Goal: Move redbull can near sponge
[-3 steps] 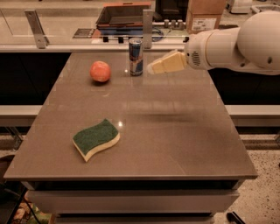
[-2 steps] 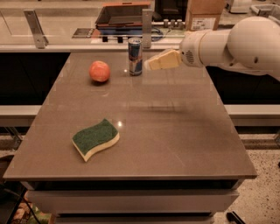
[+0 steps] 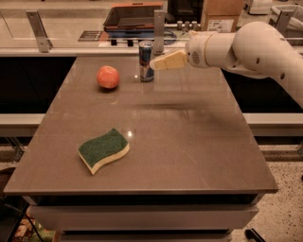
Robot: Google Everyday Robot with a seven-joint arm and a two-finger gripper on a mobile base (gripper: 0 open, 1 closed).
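Three things sit on my table (image 3: 189,142), a smooth brown slab with a soft sheen and faint seams. The can (image 3: 146,61) is a slim upright cylinder, blue and silver with a red logo and a bright metal top, standing near the far edge. Left of it, apart, rests a round orange-red fruit (image 3: 108,77) with a dull skin. The sponge (image 3: 103,150) lies flat in the near left part, well apart from the can: a wavy S-shape, rough dark green on top over pale yellow foam.

My gripper (image 3: 154,65) is a pale yellow wedge tapering to the left, held above the table at the end of my white, rounded arm (image 3: 246,47), which reaches in from the right. Its tip is just beside the can's right side, at about the height of the can's top; whether it touches the can I cannot tell, nor whether the gripper is open or closed. The can is not between the jaws.

Behind the table, a cardboard box (image 3: 220,14) and a dark tray (image 3: 135,16) stand on a counter; their contents are hidden.
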